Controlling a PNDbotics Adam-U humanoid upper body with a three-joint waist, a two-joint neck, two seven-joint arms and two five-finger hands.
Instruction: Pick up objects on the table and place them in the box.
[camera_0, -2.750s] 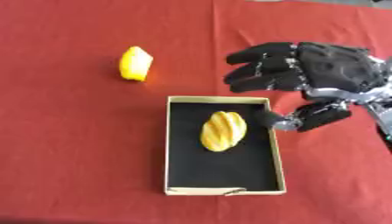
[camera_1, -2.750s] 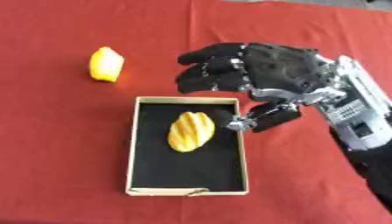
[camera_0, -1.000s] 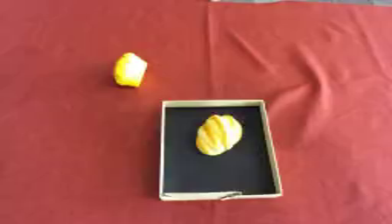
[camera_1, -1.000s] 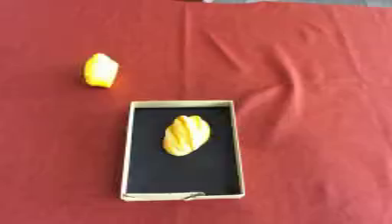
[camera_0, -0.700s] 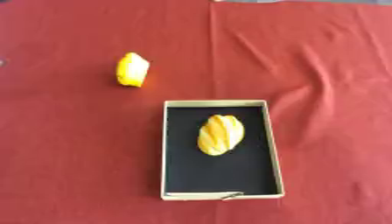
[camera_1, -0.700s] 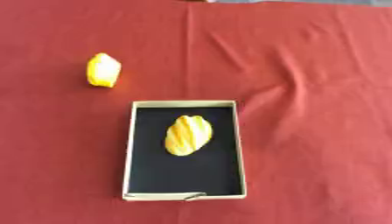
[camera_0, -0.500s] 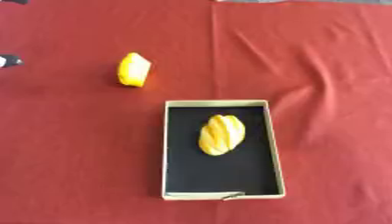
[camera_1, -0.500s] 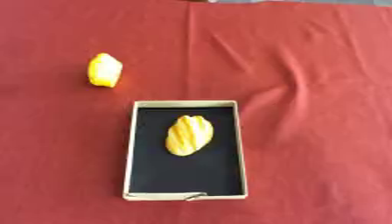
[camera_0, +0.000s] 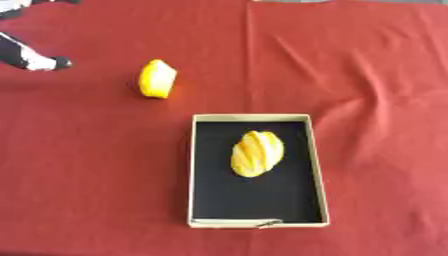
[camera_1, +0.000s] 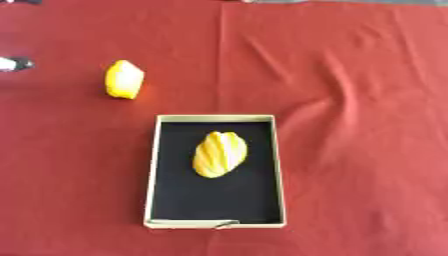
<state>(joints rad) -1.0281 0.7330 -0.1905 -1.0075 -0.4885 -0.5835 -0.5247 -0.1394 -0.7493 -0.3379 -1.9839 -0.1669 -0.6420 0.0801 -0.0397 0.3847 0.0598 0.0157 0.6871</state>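
Red cloth lies open around box

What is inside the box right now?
One yellow striped object lies on the box's black floor, apart from the walls. The floor beneath it is hidden; nothing else shows inside.

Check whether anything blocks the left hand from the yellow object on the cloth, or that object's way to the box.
Nothing visible does. Bare red cloth separates the left hand from the yellow object, and the object from the box. The box already holds one striped yellow piece, with room around it.

Creased red tablecloth across whole table
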